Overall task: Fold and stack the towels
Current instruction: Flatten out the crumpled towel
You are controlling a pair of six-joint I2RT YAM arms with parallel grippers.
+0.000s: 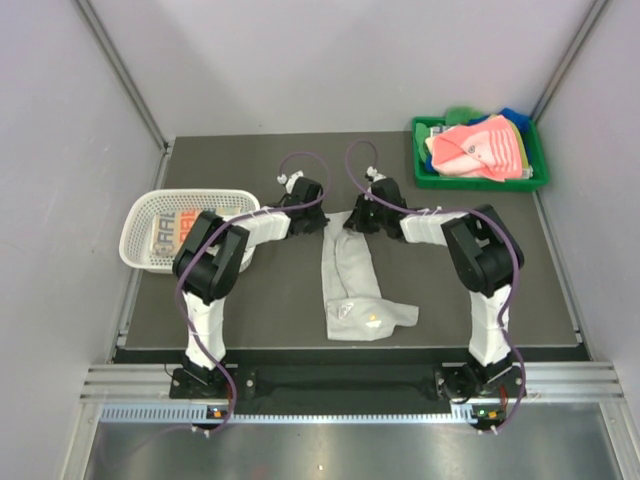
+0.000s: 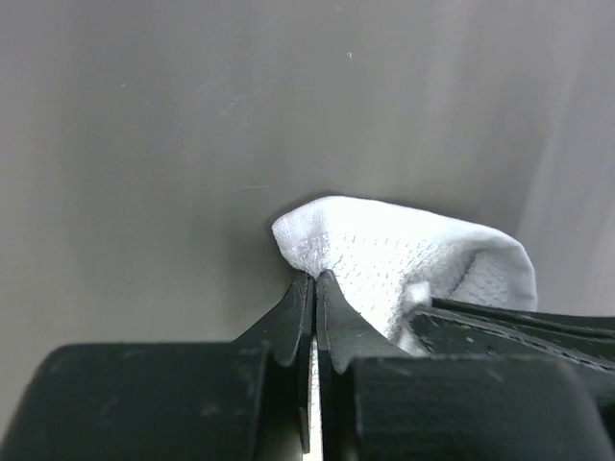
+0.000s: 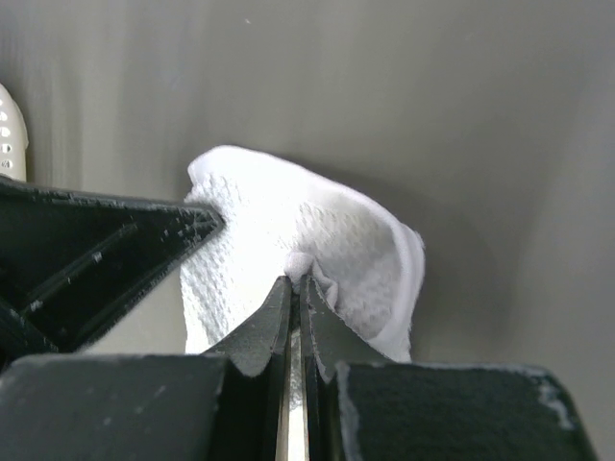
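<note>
My left gripper (image 1: 320, 216) is clenched on the far end of a grey-white towel (image 1: 350, 285). In its wrist view the two fingertips (image 2: 300, 293) are pressed together with a pinch of white woven cloth (image 2: 384, 254) caught between them, and the rest of that corner bulges up and to the right of the tips. My right gripper (image 1: 353, 222) is just beside it, also clamped on the towel's far end. Its wrist view shows the tips (image 3: 317, 307) shut on a small fold of the same cloth (image 3: 288, 221), with the dark body of the other gripper close on the left.

From above, the towel lies in the middle of the dark table (image 1: 260, 300) as a long, narrow strip. It runs from my two grippers toward the near edge, where it widens into a crumpled end that spreads to the right.

A white basket (image 1: 140, 215) sits at the left edge of the table and holds a white towel with orange letters (image 1: 172, 235). A green tray (image 1: 478, 181) stands in the far right corner, well apart from the strip. In it a pink towel (image 1: 475, 150) lies on top and a blue cloth (image 1: 515, 115) shows behind it.
</note>
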